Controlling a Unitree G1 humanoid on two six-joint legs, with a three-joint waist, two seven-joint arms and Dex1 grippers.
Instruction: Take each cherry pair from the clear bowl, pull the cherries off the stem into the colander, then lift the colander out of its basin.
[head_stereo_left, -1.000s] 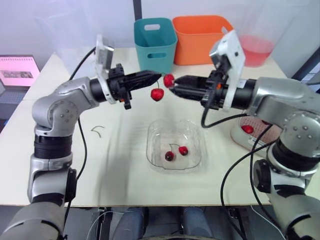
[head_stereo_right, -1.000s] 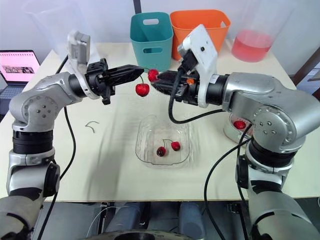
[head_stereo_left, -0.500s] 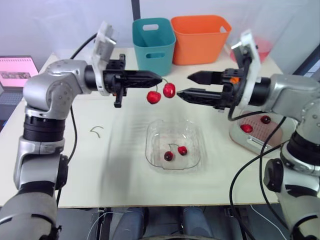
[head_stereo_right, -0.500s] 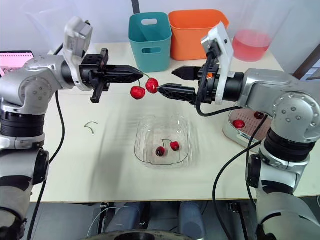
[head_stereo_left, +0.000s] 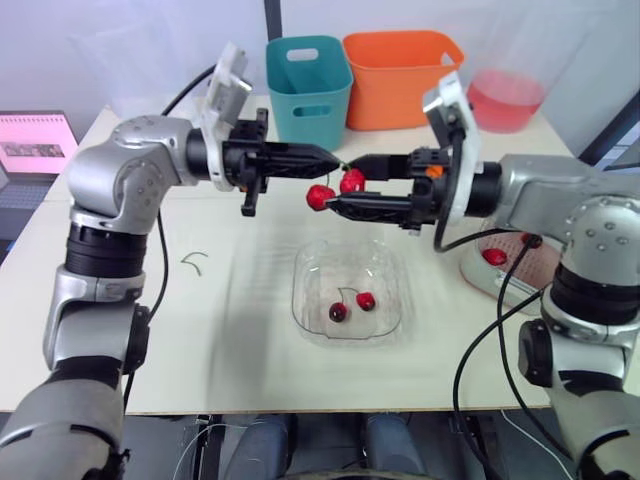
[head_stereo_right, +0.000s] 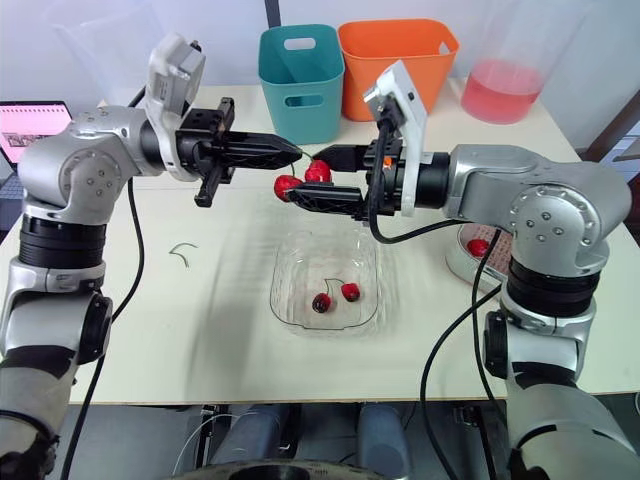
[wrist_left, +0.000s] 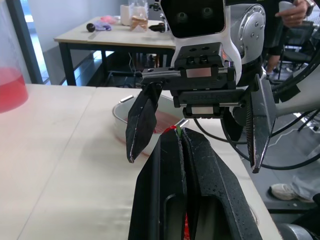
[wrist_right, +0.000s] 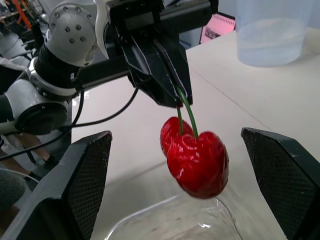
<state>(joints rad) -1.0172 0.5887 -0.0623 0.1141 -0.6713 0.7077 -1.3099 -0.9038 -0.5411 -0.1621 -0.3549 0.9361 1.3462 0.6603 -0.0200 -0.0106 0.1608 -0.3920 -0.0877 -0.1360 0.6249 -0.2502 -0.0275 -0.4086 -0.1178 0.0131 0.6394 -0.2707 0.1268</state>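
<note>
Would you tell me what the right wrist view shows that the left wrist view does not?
Right wrist view: the cherry pair in full, hanging by its stems, the clear bowl's rim and a water jug. Left wrist view: the colander, a jug of pink liquid and a person. Both: the left hand shut on the stems, the right hand open, and the table.

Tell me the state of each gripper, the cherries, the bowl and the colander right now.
left gripper, shut on the stem of the held cherry pair.
right gripper, open, a finger on either side of those cherries.
held cherry pair, hanging over the clear bowl, both cherries on the stem.
clear bowl, holding a second cherry pair.
colander, down on the table, cherries inside.
</note>
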